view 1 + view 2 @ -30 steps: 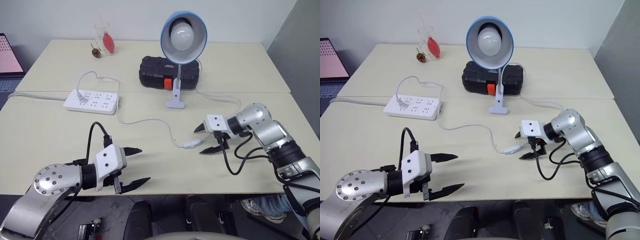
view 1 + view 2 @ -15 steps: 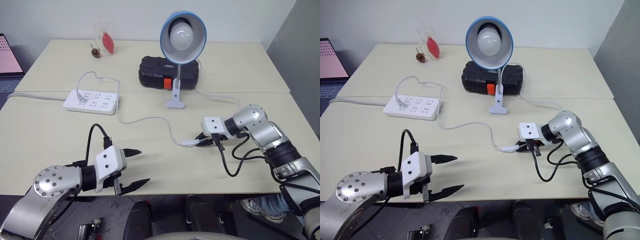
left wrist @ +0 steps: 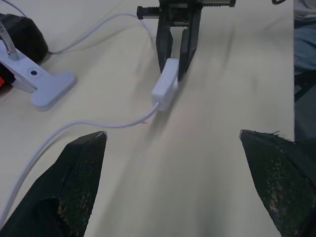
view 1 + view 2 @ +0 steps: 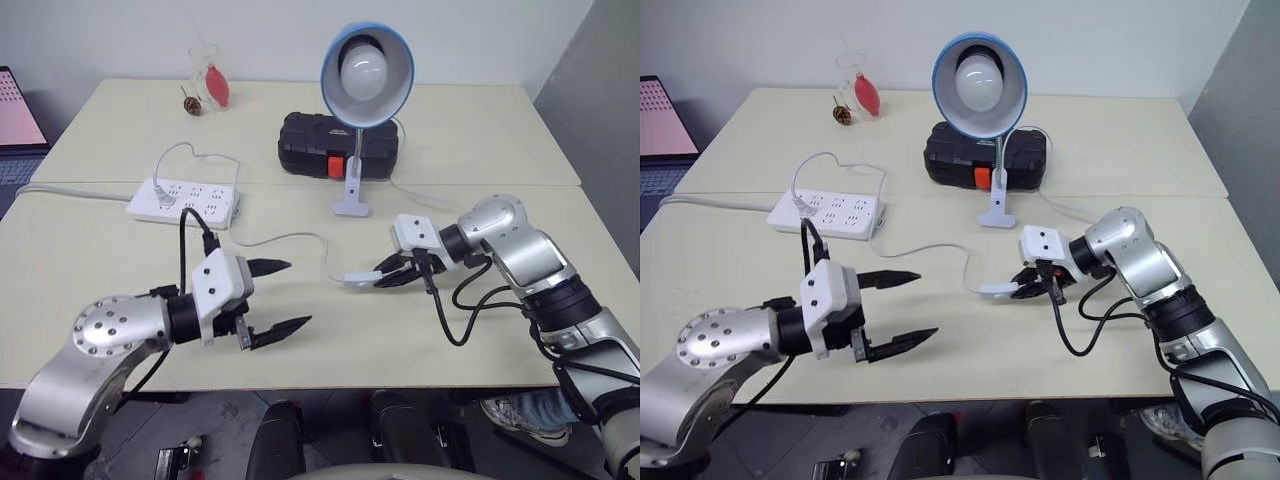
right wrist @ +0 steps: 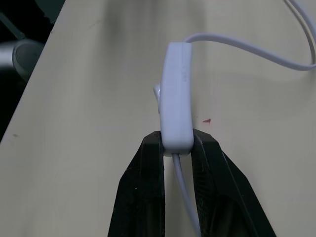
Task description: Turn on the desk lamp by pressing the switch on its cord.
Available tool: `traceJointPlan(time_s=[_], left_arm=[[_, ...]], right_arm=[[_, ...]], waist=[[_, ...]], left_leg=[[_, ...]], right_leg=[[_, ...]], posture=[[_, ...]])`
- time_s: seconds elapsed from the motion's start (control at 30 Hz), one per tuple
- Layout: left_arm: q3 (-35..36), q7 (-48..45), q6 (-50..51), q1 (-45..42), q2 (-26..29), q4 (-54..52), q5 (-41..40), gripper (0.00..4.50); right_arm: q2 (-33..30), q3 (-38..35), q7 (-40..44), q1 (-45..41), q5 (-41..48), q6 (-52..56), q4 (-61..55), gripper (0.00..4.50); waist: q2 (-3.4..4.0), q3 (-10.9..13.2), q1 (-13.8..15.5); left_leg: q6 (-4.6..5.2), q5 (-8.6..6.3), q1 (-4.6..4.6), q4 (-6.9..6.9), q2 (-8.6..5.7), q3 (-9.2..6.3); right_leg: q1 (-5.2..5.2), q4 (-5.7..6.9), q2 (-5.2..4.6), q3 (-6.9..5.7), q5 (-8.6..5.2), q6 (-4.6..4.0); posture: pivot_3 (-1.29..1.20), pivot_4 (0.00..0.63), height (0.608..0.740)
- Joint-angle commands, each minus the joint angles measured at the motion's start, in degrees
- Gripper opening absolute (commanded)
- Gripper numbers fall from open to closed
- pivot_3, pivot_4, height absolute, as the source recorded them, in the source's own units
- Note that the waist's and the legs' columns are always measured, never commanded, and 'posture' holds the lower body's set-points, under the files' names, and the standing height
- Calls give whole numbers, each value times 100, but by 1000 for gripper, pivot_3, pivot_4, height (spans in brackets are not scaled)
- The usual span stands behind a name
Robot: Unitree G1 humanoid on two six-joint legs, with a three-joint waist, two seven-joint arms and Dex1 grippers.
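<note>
The desk lamp (image 4: 367, 70), with its blue-rimmed shade and white bulb, stands on its small white base (image 4: 351, 208) at the table's middle. Its thin white cord (image 4: 290, 238) runs across the table to the oblong white switch (image 4: 358, 279). My right gripper (image 4: 385, 279) is shut on one end of the switch (image 5: 177, 94), and the cord leaves between its black fingers (image 5: 148, 163). The switch seems to hang a little above the tabletop. My left gripper (image 4: 298, 295) is open and empty, left of the switch and pointing at it (image 3: 165, 88).
A white power strip (image 4: 185, 201) lies at the left, with a plug and cable in it. A black case (image 4: 320, 145) sits behind the lamp. A glass with a red object (image 4: 207, 80) stands at the far edge. A laptop (image 4: 15, 110) shows at the left border.
My right gripper shut on the switch, then carried it left and slightly up. My left gripper rose and moved forward toward the switch, staying open. The lamp bulb looks unchanged.
</note>
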Motion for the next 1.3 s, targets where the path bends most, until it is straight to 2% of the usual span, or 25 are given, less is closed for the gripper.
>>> traceJointPlan(time_s=[0.03,0.27,0.57,1.17,1.3], left_arm=[[-312,-217,-98,-433,-61,311,7,4500],[-978,-431,-339,-1168,-396,1177,359,4500],[-1358,-563,-556,-1668,-838,1823,601,4500],[-1530,-958,-925,-2027,-1090,2433,947,4500],[-1526,-1057,-873,-2037,-1096,2428,898,3773]], right_arm=[[89,-93,-148,-251,145,569,-345,397],[305,-21,-431,-381,128,1069,-469,397],[404,1,-565,-394,179,1194,-565,397],[387,119,-554,-340,207,935,-775,397],[375,137,-538,-336,186,836,-752,397]], waist=[[0,0,0],[0,0,0],[0,0,-2],[0,0,-4],[0,0,-4]], left_leg=[[0,0,-1,0,0,0],[0,0,-5,-1,-1,-1],[0,0,-8,0,-2,-5],[0,0,-9,0,-2,-9],[0,0,-9,0,-2,-9]], right_leg=[[0,-1,0,0,0,0],[-2,-2,1,-1,0,0],[-3,-2,2,-2,0,0],[-3,-1,2,-3,0,0],[-3,-1,2,-4,0,0]], posture=[[0,150,740],[0,150,740],[0,150,740],[0,150,740],[0,150,740]])
